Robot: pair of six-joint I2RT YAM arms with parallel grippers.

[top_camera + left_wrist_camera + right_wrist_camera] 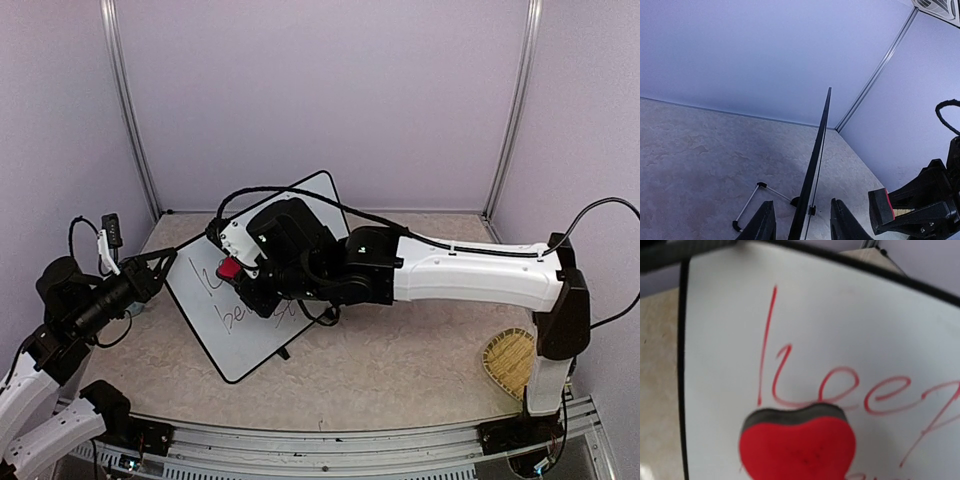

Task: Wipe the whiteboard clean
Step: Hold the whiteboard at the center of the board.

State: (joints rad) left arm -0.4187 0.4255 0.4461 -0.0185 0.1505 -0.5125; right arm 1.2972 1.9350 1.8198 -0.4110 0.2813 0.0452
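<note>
Red heart-shaped eraser (797, 450), clamped in the right gripper (236, 270), sits against the whiteboard (232, 350), just under red handwriting (840, 390) that appears to read "Keep". The board stands tilted at the table's (400, 360) left-centre. The left gripper (802, 204), jaws apart, straddles its edge.

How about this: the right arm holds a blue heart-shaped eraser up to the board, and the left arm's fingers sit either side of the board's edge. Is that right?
Not quite: the eraser is red, not blue, as the right wrist view shows. The rest stands: the right arm holds it up to the board, and the left arm's fingers sit either side of its edge.
</note>
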